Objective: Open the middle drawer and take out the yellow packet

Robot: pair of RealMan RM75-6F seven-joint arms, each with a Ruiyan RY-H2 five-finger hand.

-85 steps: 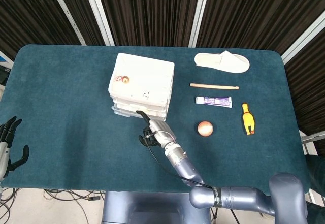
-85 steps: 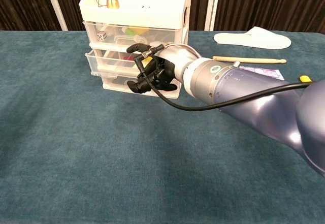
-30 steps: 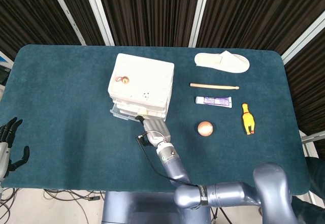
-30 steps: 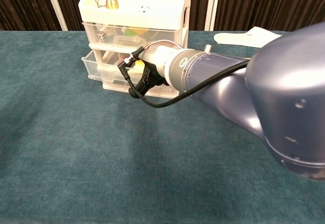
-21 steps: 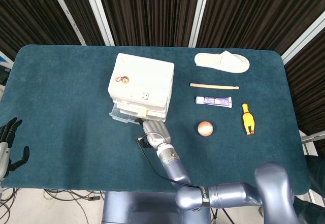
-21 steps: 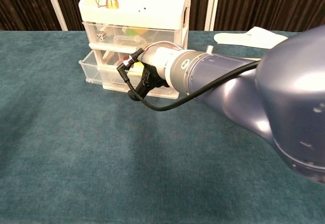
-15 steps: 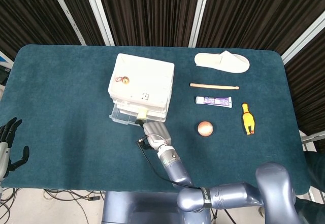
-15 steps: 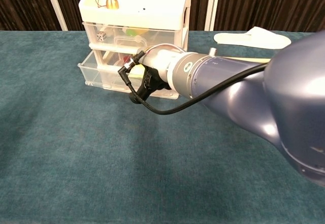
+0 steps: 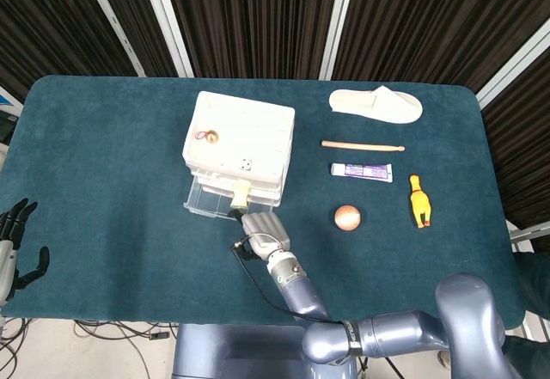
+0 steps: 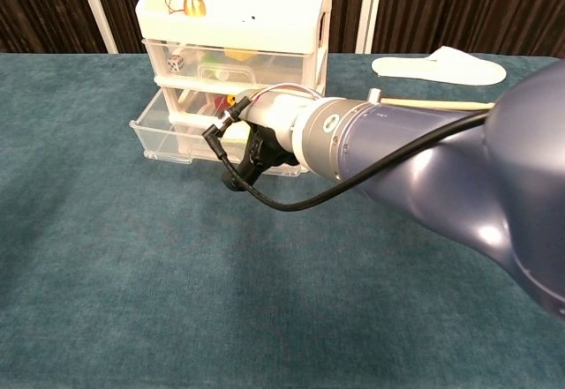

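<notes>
A white three-drawer unit (image 9: 241,143) stands left of the table's middle. Its clear middle drawer (image 9: 209,199) is pulled out toward me; in the chest view the same drawer (image 10: 168,138) juts out to the left. A yellow packet (image 9: 240,195) lies in the drawer's right part, just in front of the unit. My right hand (image 9: 262,228) is at the drawer's front right corner, its fingers curled on the front wall (image 10: 262,142). Over the table's left end, my left hand (image 9: 14,243) hangs with its fingers apart, holding nothing.
Right of the unit lie a white slipper (image 9: 375,104), a wooden stick (image 9: 362,145), a tube (image 9: 362,171), a reddish ball (image 9: 347,217) and a yellow rubber chicken (image 9: 418,200). A small gold trinket (image 9: 207,137) sits on the unit's top.
My right hand has drawn back toward me with the middle drawer's front, sliding the drawer further out and uncovering the yellow packet. The left hand has stayed still.
</notes>
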